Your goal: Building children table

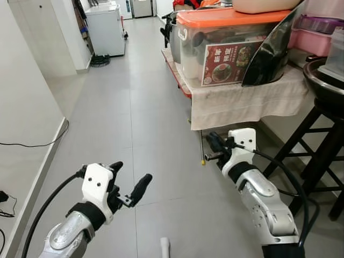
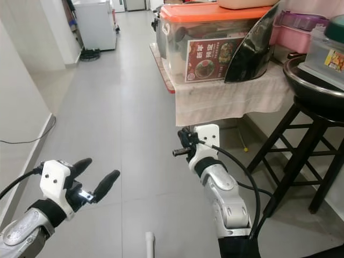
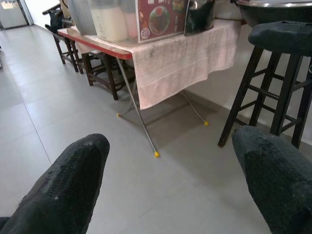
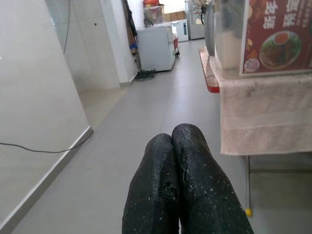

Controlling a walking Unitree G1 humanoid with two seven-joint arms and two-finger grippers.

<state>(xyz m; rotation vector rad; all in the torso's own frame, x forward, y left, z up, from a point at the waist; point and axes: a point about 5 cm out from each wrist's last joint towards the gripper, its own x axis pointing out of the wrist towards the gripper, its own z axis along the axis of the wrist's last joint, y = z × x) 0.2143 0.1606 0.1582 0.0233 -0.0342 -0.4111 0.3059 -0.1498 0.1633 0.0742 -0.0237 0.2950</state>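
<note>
At about 1 o'clock stands the folding bench (image 1: 177,75), red-edged with thin metal legs on yellow feet, draped in a pale towel (image 1: 242,102) and carrying an orange-lidded clear bin (image 1: 226,43). The left claw (image 1: 128,183) hovers at 7 o'clock over the grey floor (image 1: 134,123), fingers spread wide and empty. The right claw (image 1: 212,142), at 5 o'clock just before the towel's hem, has its fingers pressed together on nothing.

White tube end (image 1: 165,247) cut off by the bottom edge, black stool (image 1: 317,145) cut at the right edge, poster (image 1: 232,63) partly hidden behind a dark curved panel (image 1: 269,51), its print too small to read
</note>
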